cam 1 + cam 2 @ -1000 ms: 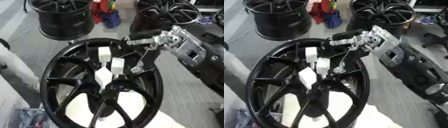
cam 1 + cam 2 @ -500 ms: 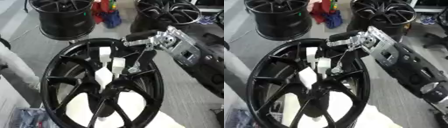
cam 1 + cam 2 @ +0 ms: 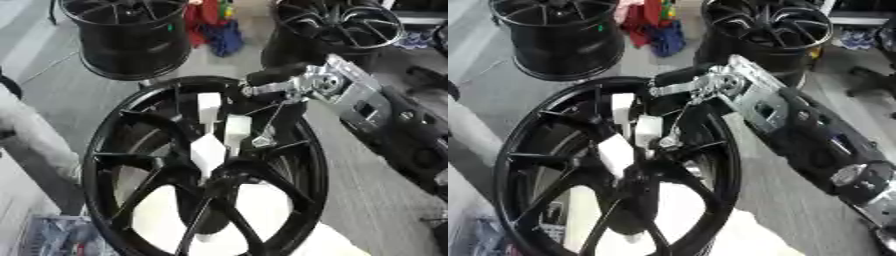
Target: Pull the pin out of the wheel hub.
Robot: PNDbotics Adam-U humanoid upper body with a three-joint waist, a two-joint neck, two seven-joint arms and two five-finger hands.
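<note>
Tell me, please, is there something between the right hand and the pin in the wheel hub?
I cannot make out the pin. The right hand is over the upper rim of the wheel hub, fingers pointing inward. White blocks and black spokes stand between it and the centre.

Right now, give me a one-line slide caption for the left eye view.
Robot's right hand reaches over the large black spoked wheel hub, to the right of white blocks near its centre.
</note>
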